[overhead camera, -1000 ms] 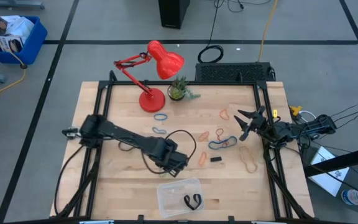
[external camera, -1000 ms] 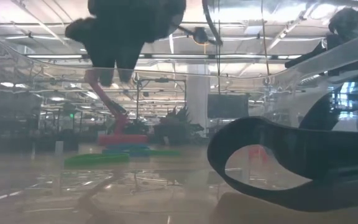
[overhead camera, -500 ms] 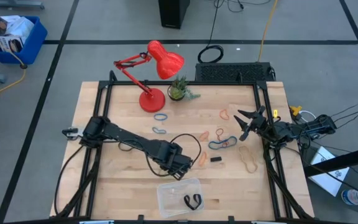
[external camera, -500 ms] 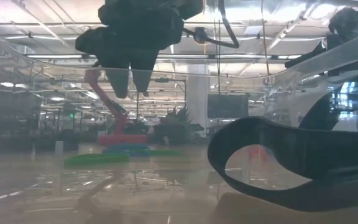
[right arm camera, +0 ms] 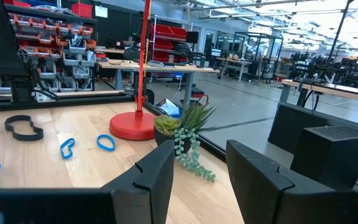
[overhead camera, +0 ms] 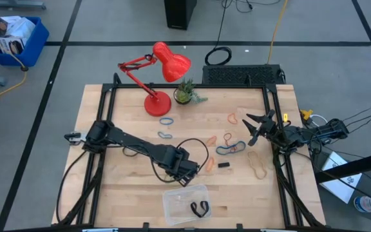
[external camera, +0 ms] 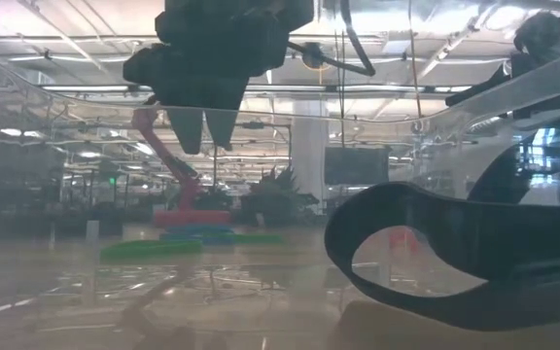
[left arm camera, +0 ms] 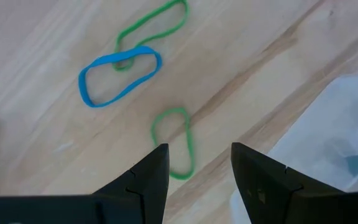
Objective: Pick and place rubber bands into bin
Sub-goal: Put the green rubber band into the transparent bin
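Near the front edge of the wooden surface (overhead camera: 108, 193) sat the bin (overhead camera: 176, 201), one clear shallow tray, with a single black rubber band (overhead camera: 199, 208) lying inside it. The left gripper (overhead camera: 187, 174) hung just behind the bin's back rim, its two fingers parted and holding nothing. From the left wrist view, three bands lay on the wood below those fingers: one small green loop (left arm camera: 174, 140) right between the fingertips, one blue loop (left arm camera: 120, 76) farther off, and one longer green loop (left arm camera: 151, 28) overlapping the blue one. A corner of the bin (left arm camera: 328, 143) showed beside them.

Loose rubber bands lay spread over the middle and right of the surface (about ten could be counted from above, though the smallest ones were hard to separate). Among them were two blue loops (overhead camera: 166, 120) behind the left arm, an orange band (overhead camera: 209, 164) beside the left gripper, a blue-and-green tangle (overhead camera: 230, 148), a red one (overhead camera: 232, 118) farther back, and a large tan loop (overhead camera: 257, 164) near the right edge.

The right gripper (overhead camera: 255, 127) waited at the right edge of the surface, fingers spread and empty. One red desk lamp (overhead camera: 156, 71) and one small potted plant (overhead camera: 185, 93) stood at the back.
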Controlling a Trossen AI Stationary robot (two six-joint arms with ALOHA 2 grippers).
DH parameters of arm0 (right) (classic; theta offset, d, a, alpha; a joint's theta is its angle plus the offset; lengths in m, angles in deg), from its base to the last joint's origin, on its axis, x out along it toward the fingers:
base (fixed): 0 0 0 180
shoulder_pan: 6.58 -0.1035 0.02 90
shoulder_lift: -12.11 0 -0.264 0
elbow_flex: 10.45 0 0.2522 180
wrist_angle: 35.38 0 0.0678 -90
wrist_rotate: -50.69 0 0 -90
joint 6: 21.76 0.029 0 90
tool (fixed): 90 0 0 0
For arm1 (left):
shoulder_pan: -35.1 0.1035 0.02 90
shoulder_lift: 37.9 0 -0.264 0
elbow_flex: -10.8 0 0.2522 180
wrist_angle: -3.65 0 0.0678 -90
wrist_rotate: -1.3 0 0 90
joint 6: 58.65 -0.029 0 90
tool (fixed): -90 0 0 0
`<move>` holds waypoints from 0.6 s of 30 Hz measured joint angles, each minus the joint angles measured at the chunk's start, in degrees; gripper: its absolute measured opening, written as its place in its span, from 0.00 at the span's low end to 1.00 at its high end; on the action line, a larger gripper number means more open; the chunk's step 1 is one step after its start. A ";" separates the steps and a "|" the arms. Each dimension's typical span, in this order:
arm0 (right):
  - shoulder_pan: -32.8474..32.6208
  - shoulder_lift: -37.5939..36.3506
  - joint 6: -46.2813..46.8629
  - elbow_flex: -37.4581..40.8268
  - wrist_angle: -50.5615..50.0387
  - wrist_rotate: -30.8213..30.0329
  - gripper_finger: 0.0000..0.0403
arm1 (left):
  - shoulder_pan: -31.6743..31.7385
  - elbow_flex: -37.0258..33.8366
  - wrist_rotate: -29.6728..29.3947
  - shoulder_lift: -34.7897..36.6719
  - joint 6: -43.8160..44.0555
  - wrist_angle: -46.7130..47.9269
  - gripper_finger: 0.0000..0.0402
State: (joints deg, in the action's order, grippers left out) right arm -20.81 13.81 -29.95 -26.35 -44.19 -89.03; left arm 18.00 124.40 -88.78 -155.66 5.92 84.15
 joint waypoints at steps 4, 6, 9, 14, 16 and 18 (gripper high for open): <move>-0.01 0.00 0.00 0.00 0.00 0.00 0.36 | 0.00 -0.84 -0.04 0.00 -0.11 0.14 0.45; 0.01 0.00 0.00 0.00 0.00 0.00 0.36 | 0.00 -2.29 0.06 0.00 -0.14 -1.17 0.45; -0.01 0.00 0.00 -0.01 0.00 0.00 0.36 | 0.00 -4.10 1.21 0.00 -0.55 -3.71 0.45; -0.01 0.00 0.02 -0.01 0.02 0.00 0.36 | 0.35 -5.59 1.49 0.00 -1.05 -5.04 0.45; -0.01 0.00 0.02 0.00 0.28 0.00 0.36 | 0.50 -6.09 1.70 0.00 -1.07 -6.31 0.45; -0.01 -0.02 0.02 -0.01 0.47 0.00 0.36 | 0.63 -6.77 2.17 0.00 -1.07 -7.38 0.45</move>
State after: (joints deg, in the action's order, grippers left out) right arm -20.82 13.78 -29.93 -26.36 -43.72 -89.03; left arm 18.62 117.63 -86.61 -155.66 4.85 76.76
